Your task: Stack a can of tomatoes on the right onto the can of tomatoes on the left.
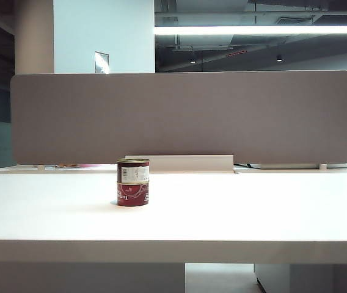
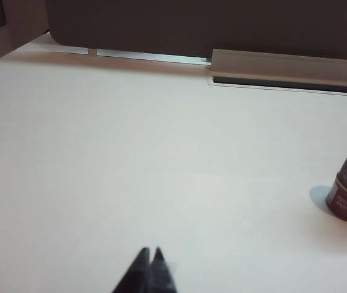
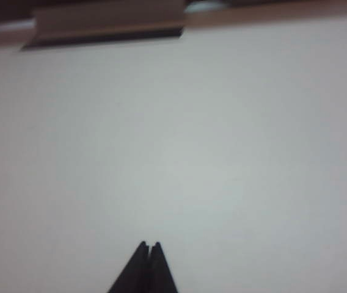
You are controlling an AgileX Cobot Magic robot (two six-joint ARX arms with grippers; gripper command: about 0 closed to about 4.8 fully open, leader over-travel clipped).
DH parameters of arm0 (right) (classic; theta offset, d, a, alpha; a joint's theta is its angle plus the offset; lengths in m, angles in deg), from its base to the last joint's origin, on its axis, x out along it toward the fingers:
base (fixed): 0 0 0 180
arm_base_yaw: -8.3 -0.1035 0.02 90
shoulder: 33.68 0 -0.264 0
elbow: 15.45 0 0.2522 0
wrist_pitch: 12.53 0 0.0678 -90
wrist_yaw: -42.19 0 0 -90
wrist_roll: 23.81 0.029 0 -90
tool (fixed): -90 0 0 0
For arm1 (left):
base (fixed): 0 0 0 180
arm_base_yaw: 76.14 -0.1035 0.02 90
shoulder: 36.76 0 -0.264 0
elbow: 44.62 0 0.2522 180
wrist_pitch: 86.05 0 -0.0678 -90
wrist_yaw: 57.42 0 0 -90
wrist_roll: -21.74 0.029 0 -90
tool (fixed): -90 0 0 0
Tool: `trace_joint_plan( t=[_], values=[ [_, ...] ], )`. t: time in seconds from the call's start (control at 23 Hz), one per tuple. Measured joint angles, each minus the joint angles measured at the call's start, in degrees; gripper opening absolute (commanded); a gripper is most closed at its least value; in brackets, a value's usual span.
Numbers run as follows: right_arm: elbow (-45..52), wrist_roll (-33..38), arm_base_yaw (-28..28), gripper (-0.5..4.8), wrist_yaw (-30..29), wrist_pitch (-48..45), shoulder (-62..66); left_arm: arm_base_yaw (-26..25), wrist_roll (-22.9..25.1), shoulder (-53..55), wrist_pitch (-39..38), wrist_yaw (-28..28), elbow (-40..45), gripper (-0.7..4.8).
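2 red tomato cans (image 1: 133, 182) stacked upright, table centre-left.

Bright ceiling strip light (image 1: 262, 29) glares; dim room, right wrist view blurred

Table (image 1: 234, 213): white, I see it spanning my whole view.
Screen (image 1: 182, 116): grey, upright along its far edge.
Tray (image 1: 186, 163): at the screen's foot.

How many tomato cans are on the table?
2. The bottom can stands on the white table, left of the middle, and the top can sits stacked right on it. Nothing seems to hide another.
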Motion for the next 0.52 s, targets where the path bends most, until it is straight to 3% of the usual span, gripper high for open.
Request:
trace_joint_plan(
  t=[0.17,0.52],
  values=[
    [0.9,0.5,4.3,-0.05,-2.7,1.7,-5.6,0.0,0.0,0.0,0.0,0.0,0.0,-0.06],
    [1.3,0.6,5.7,-0.05,-3.7,11.4,-19.9,0.0,0.0,0.0,0.0,0.0,0.0,-0.06]
  ],
)
